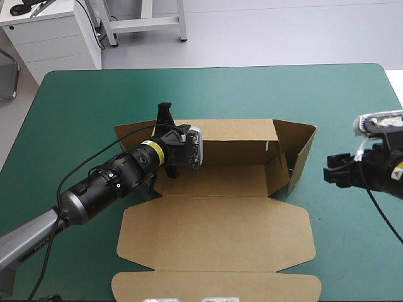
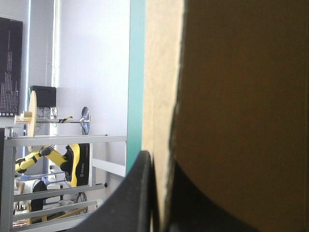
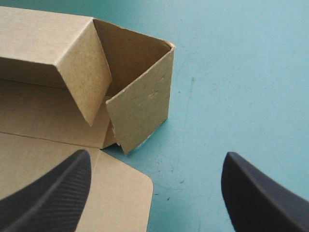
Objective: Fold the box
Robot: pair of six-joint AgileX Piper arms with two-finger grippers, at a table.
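Observation:
The brown box (image 1: 233,179) lies mid-table with its far wall and right end wall (image 1: 301,157) raised and its lid (image 1: 214,233) flat toward the near edge. My left gripper (image 1: 165,118) is at the box's far wall, left of its middle, shut on a raised sheet of board. In the left wrist view the black fingers (image 2: 140,193) are all but closed with the brown board (image 2: 241,96) between them. My right gripper (image 1: 332,175) hovers just right of the box, apart from it. In the right wrist view this gripper (image 3: 157,157) is open and holds nothing, with the right end wall (image 3: 140,111) ahead of it.
The teal-green cover (image 1: 82,107) surrounds the box, with a wide strip at the right and a narrower one along the far side. The lid's front flap (image 1: 214,286) reaches close to the table's near edge.

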